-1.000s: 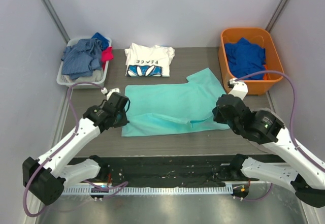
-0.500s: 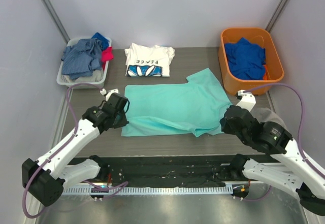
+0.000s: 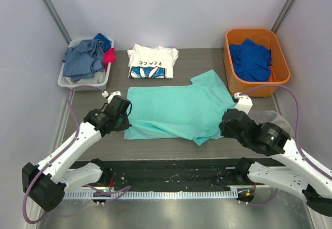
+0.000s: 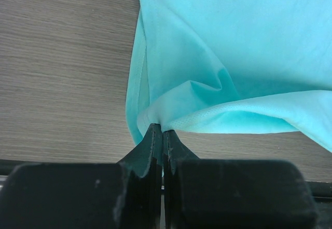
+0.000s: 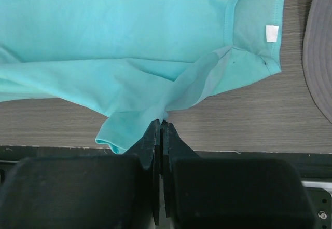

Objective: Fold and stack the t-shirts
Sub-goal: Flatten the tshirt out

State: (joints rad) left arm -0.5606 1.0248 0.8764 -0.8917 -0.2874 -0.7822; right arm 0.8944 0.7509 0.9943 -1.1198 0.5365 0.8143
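Note:
A mint-teal t-shirt (image 3: 179, 109) lies spread across the middle of the table, its near edge pulled into folds. My left gripper (image 3: 126, 119) is shut on the shirt's near left corner (image 4: 155, 116). On the right side, my right gripper (image 3: 223, 126) is shut on bunched fabric (image 5: 155, 102) at the near edge, close to the collar with its white label (image 5: 272, 33). A folded white t-shirt (image 3: 152, 61) printed "PEACE" with blue petals lies at the back of the table, apart from both grippers.
An orange bin (image 3: 276, 81) at the back right holds a royal blue garment (image 3: 251, 58). A grey tray (image 3: 66, 82) at the back left holds grey-blue, blue and red clothes. A grey cloth (image 3: 277, 118) lies by the right arm. The black front rail (image 3: 171, 172) runs along the near edge.
My right gripper has pulled its part of the teal shirt towards the near edge and a little leftward, bunching the near right side. The left gripper has kept its hold in place.

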